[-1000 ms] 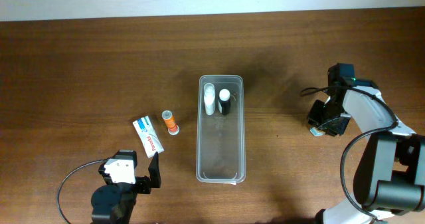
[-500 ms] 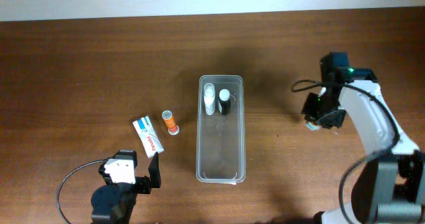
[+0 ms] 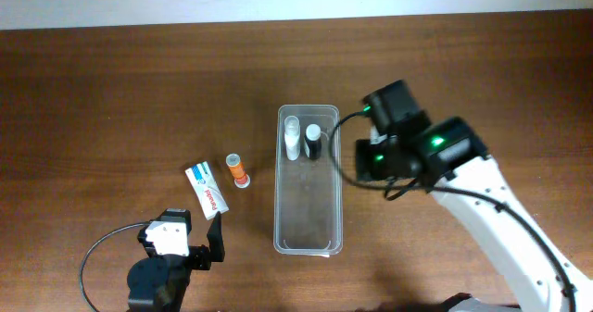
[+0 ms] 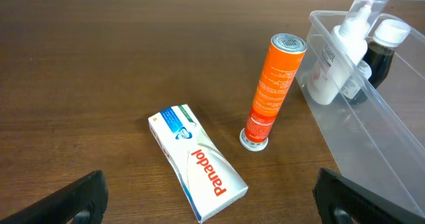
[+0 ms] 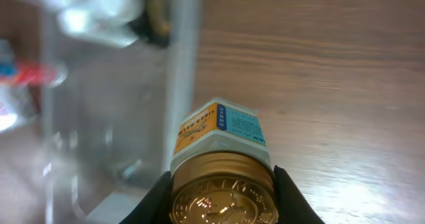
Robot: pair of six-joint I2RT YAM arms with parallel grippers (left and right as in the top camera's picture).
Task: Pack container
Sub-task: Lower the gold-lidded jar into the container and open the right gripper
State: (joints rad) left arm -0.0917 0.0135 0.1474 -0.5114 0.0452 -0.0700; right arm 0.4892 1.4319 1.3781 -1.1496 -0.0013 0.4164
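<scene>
The container (image 3: pixel 309 210), a long clear plastic tub, lies in the middle of the table. It holds a white pump bottle (image 3: pixel 293 138) and a dark bottle with a white cap (image 3: pixel 313 142) at its far end. My right gripper (image 3: pixel 371 159) is just right of the tub and hides its load in the overhead view. In the right wrist view it (image 5: pixel 222 201) is shut on a small jar with a gold lid (image 5: pixel 222 151), next to the tub's wall (image 5: pixel 176 84). My left gripper (image 4: pixel 212 201) is open and empty, near a Panadol box (image 4: pixel 197 161).
An orange tube (image 3: pixel 237 169) stands upright between the Panadol box (image 3: pixel 207 188) and the tub; it also shows in the left wrist view (image 4: pixel 273 91). The tub's near half (image 4: pixel 372 137) holds nothing. A black cable loops at the front left (image 3: pixel 93 266).
My right arm has swung left from the table's right side to just beside the tub. The left arm and the items on the table have not moved.
</scene>
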